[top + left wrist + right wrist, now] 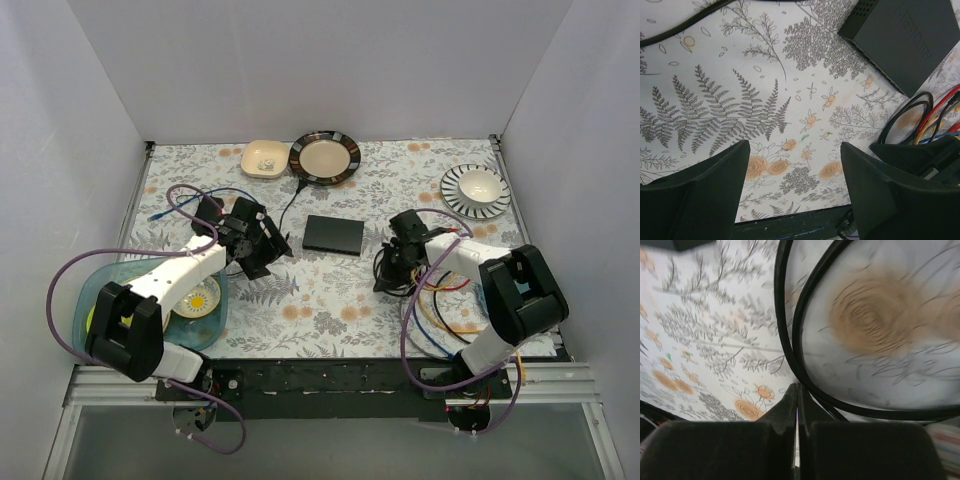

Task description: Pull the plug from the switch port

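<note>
The switch is a flat dark grey box lying mid-table; its corner shows in the left wrist view. I cannot make out a plug or its sockets. My left gripper hangs left of the switch, open and empty over the floral cloth. My right gripper is right of the switch with its jaws shut. Its tip is against a coiled black cable, and nothing shows between the jaws. The coil lies beside the switch.
A thin black cord runs from the back toward the left gripper. Red, yellow and blue wires lie by the right arm. A teal bowl sits front left. A beige dish, a brown plate and a striped plate stand at the back.
</note>
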Controlling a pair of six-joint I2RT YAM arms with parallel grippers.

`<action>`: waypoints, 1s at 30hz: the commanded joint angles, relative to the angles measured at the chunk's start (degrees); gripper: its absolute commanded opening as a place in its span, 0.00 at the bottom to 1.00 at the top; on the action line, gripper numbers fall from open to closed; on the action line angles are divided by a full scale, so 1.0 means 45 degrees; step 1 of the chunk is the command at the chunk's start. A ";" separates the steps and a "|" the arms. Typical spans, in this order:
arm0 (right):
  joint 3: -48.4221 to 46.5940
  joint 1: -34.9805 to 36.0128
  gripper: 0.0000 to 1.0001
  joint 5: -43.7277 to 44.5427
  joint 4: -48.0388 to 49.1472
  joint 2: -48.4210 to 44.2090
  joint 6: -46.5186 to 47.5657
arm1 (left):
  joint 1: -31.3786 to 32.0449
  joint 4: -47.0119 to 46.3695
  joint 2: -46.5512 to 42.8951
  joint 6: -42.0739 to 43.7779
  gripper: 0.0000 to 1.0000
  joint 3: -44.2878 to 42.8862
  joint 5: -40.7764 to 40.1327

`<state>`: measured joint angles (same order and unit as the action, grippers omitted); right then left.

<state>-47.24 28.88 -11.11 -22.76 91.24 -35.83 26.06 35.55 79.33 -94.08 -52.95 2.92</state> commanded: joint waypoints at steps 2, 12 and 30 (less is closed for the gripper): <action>-0.0261 -0.1536 0.01 0.1783 -0.0078 0.0955 0.0697 | -0.0692 -0.0497 0.0631 0.0165 0.72 -0.1201 0.0464; -0.3851 -0.0227 0.01 0.2021 0.0273 0.0329 0.0054 | -0.1632 -0.2721 0.2915 0.0595 0.47 -0.3446 0.1537; -0.7275 -0.1203 0.01 0.2392 -0.1035 0.4312 -0.0572 | -0.1886 -0.3565 0.8501 0.0965 0.00 -0.7138 0.2866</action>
<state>-76.03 24.27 -1.65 -25.93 110.74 -38.28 18.04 19.70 116.05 -90.41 -81.47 14.24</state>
